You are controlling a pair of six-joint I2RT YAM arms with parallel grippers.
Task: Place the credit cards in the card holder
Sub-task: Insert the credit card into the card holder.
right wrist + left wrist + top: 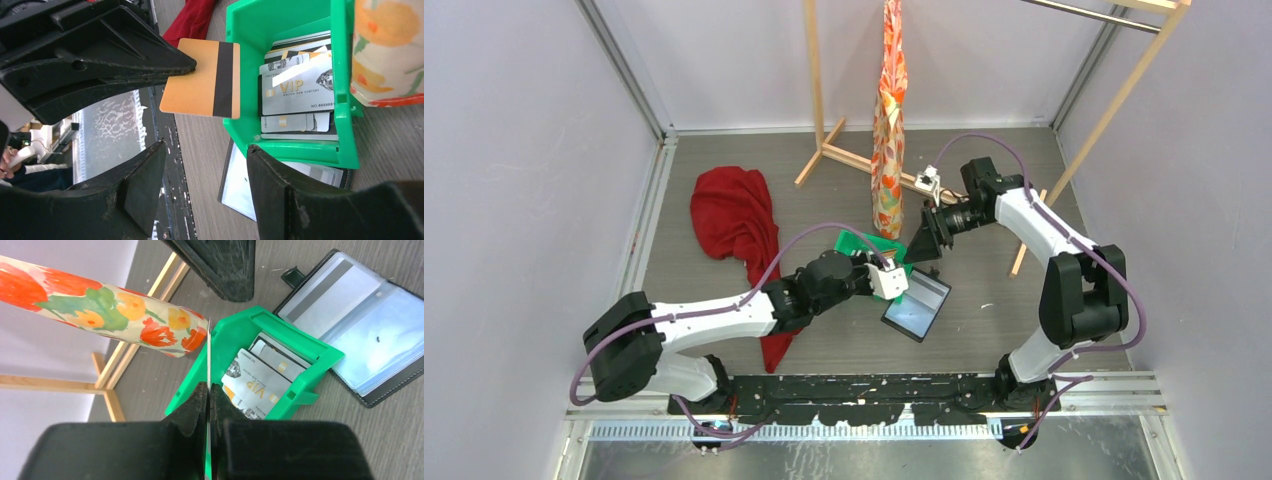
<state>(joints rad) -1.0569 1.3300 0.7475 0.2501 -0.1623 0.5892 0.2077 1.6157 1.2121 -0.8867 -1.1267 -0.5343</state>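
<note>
My left gripper [208, 386] is shut on an orange-yellow credit card [202, 79] with a dark stripe; it shows edge-on in the left wrist view [208, 352], held above the green tray [235, 332]. Several more credit cards [262, 377] lie in the tray, a whitish VIP card [297, 92] on top. The black card holder [916, 304] lies open beside the tray, its pale lining up [360, 322]. My right gripper [205, 150] is open and empty, facing the held card from the tray's far side [921, 240].
A red cloth [739, 220] lies at the left. A wooden rack [824, 110] stands at the back with a flowered wrapped roll [887, 130] hanging from it, close over the tray. A slanted wooden pole [1104, 120] is at the right.
</note>
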